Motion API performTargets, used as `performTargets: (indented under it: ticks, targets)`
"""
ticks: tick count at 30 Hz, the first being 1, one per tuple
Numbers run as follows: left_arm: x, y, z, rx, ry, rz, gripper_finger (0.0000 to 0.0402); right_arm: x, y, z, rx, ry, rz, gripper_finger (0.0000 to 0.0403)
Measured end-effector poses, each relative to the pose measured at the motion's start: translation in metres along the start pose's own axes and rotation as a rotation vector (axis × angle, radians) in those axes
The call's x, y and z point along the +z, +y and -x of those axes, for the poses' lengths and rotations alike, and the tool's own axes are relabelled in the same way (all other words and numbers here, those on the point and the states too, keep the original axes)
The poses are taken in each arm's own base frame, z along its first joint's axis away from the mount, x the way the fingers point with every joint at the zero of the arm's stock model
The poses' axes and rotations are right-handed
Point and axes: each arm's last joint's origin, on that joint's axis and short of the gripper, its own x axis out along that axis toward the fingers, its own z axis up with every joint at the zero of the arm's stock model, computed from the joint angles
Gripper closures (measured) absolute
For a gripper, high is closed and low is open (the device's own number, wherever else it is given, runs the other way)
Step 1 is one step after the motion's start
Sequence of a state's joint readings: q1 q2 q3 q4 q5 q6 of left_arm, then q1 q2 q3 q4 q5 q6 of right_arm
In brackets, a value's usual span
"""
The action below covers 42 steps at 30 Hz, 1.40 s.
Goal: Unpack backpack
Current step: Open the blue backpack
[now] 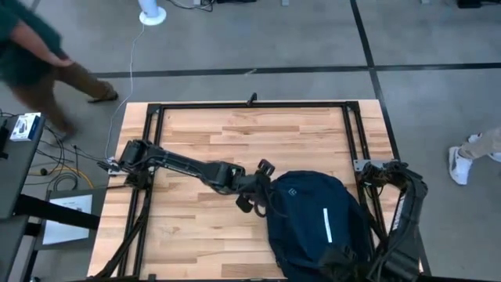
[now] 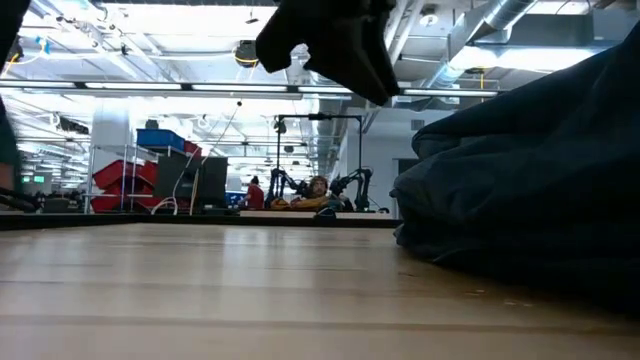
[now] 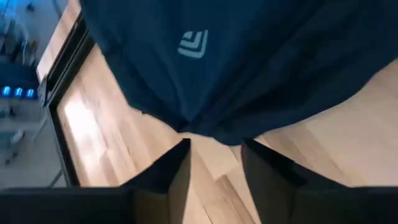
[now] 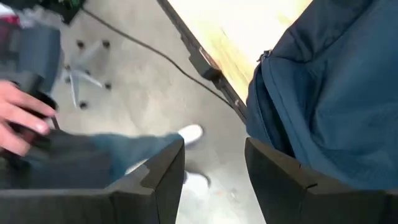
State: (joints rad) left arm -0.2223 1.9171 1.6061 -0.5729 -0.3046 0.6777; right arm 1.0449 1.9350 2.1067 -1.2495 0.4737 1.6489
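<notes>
Reaching across the wooden table point(image 1: 196, 227), the left gripper point(image 1: 262, 190) sits right at the left edge of the backpack point(image 1: 317, 223). In its own wrist view, its two dark fingers point(image 3: 177, 171) are apart with nothing between them. The dark blue cloth hangs just past the fingertips, and the small white logo point(image 3: 193, 43) shows on it. I cannot tell if the fingers touch the cloth yet.

The right gripper point(image 1: 344, 262) is down at the near right corner of the table, close by the near end of the backpack. Its fingers point(image 4: 165, 165) are apart too and hold nothing. Its wrist view looks past the table edge to the floor, with the backpack close on one side.

The backpack lies on the right half of the table, big and soft and rounded. A short white stripe point(image 1: 326, 225) runs along its top. In the low view it is a tall dark heap on the right.

Nothing from the backpack lies out on the table. I cannot see an open zipper or any gap in it. So the job looks like it is at the very start. The bag needs to be opened and the things inside pulled out.

A person point(image 1: 35, 63) walks on the floor at the far left, away from the table.
</notes>
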Motion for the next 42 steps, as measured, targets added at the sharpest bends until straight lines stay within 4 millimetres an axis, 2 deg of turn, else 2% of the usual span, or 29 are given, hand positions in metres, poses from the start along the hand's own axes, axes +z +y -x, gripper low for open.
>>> performTargets:
  ticks: [4, 8, 15, 18, 21, 27, 31, 33, 36, 37, 42]
  targets:
    - [0.001, -0.003, -0.004, -0.049, -0.078, -0.153, 0.0218, -0.004, 0.0, 0.003, 0.014, -0.067, 0.006, 0.0252]
    - [-0.002, -0.009, -0.013, -0.016, -0.114, -0.3, 0.0191, -0.004, 0.0, 0.003, 0.013, -0.101, 0.027, 0.0257]
    - [-0.006, -0.012, -0.028, 0.125, -0.199, -0.416, 0.0178, 0.006, 0.0, -0.001, -0.001, -0.162, 0.102, 0.0262]
    - [-0.01, -0.008, -0.038, 0.18, -0.216, -0.429, 0.0177, 0.011, 0.0, -0.003, -0.01, -0.17, 0.125, 0.0262]
    - [-0.016, -0.005, -0.054, 0.163, -0.228, -0.413, 0.0177, 0.017, 0.001, -0.006, -0.018, -0.179, 0.147, 0.0262]
    - [-0.026, -0.021, -0.089, 0.108, -0.133, -0.373, 0.0179, 0.021, 0.001, -0.008, -0.02, -0.184, 0.173, 0.0262]
    - [-0.028, -0.025, -0.093, 0.142, -0.031, -0.242, 0.0218, 0.019, 0.002, -0.007, -0.016, -0.184, 0.179, 0.0262]
    - [-0.031, -0.027, -0.094, 0.131, 0.012, -0.195, 0.0264, 0.02, 0.001, -0.007, -0.02, -0.193, 0.189, 0.0262]
    - [-0.034, -0.032, -0.094, 0.097, 0.044, -0.119, 0.0362, 0.02, 0.001, -0.007, -0.028, -0.205, 0.232, 0.0262]
    - [-0.034, -0.034, -0.093, 0.085, 0.048, -0.095, 0.038, 0.02, 0.001, -0.007, -0.031, -0.205, 0.25, 0.0262]
    - [-0.028, -0.049, -0.088, 0.056, 0.078, -0.071, 0.0397, 0.021, 0.0, -0.008, -0.046, -0.205, 0.306, 0.0262]
